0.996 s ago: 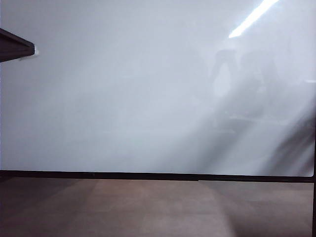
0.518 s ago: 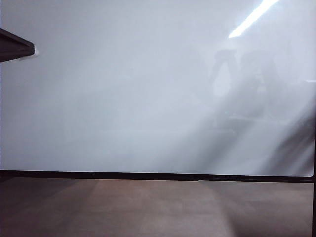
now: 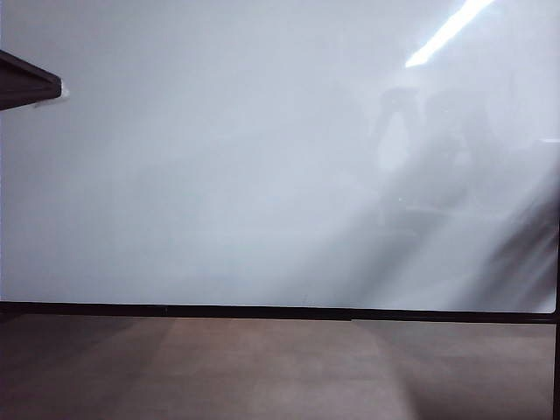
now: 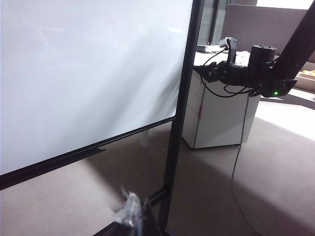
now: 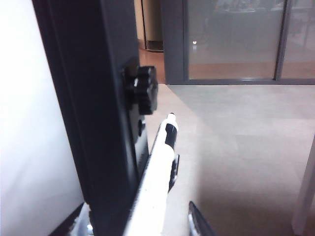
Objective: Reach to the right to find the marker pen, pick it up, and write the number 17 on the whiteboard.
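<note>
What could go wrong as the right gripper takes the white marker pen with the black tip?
The right gripper is open around the white marker pen, a gap on each side: closing off-centre may push it away.
The pen lies beside the black frame post and black knob: a finger may strike them.
The left gripper hangs low by the same post.

blank whiteboard (image 3: 219, 157); marker pen (image 5: 158, 169) alongside frame
</note>
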You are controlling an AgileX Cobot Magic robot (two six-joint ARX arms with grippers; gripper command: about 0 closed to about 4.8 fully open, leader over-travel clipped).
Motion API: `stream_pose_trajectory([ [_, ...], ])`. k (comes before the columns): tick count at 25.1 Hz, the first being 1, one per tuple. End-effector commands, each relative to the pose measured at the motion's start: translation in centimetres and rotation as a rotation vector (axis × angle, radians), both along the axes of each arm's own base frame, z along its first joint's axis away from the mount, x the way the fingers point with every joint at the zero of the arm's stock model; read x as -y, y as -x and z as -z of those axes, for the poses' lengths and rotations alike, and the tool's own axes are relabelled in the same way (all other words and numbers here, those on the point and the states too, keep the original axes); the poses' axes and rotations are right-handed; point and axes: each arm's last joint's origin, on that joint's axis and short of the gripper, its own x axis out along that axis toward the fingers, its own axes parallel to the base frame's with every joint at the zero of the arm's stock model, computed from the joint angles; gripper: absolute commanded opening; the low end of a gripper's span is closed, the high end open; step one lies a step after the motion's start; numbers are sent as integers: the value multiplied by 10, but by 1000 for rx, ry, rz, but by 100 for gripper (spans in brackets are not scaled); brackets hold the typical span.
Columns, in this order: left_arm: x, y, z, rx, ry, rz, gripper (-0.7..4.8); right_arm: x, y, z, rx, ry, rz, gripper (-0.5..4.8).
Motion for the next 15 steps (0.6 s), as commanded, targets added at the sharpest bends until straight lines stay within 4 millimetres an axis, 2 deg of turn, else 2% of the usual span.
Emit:
stream_pose_trajectory([
  [1,0,0,-1,9,8,2,-5,0,0,-3,15,3,5,251],
  [4,0,0,-1,9,8,2,-5,0,0,-3,15,3,8,230],
  [7,0,0,-1,9,8,2,-5,0,-1,-3,16,3,8,143],
  [9,0,0,-1,9,8,2,-5,1,-1,-3,15,1,22,102],
  [14,0,0,-1,9,8,2,-5,1,0,-3,14,0,27,89],
  [15,0,0,-1,9,8,2,-5,1,0,-3,12,-1,27,72],
])
